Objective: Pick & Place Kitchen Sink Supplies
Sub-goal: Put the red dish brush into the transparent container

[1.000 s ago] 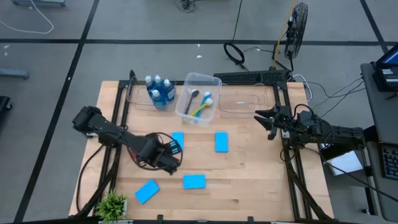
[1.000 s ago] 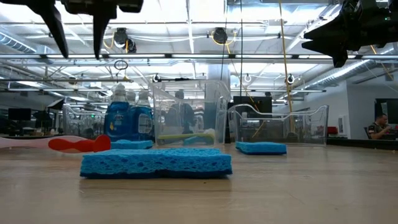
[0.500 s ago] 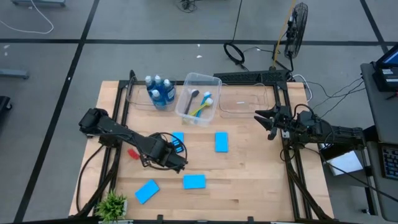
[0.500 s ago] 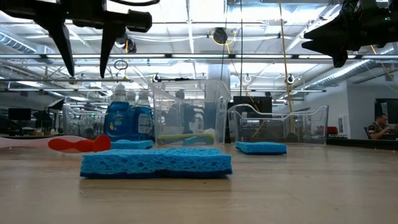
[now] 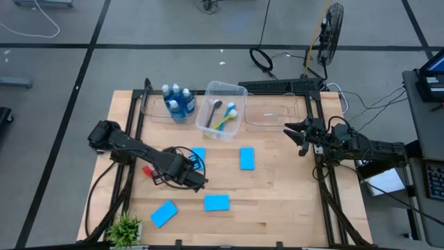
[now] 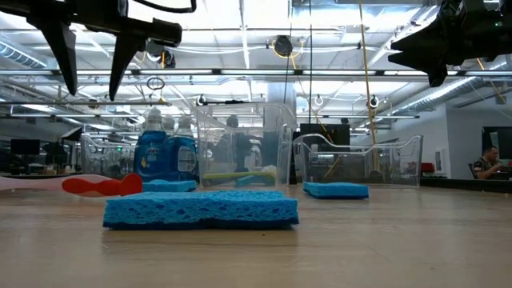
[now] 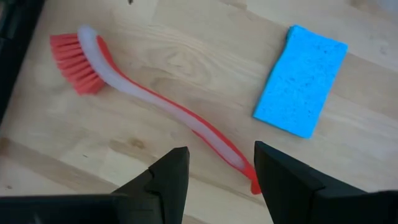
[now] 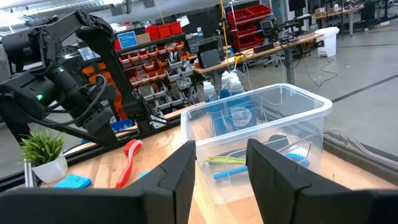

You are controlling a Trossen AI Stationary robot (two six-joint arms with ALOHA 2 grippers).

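The left gripper [image 7: 216, 168] hovers spread, grasping nothing, above the red brush [image 7: 149, 102] lying flat on the table [image 5: 277, 194], just beside 1 blue sponge [image 7: 301, 79]. Well apart from the brush, the right gripper [image 5: 290, 130] hangs parted and empty.

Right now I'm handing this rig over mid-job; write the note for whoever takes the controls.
Left gripper: open, empty, above the red brush handle on the table.
Right gripper: open, empty, waiting at the right edge.
Done: soap bottles in the left bin; three brushes in the middle bin.
Left: red brush and four sponges on the table; right bin looks empty.
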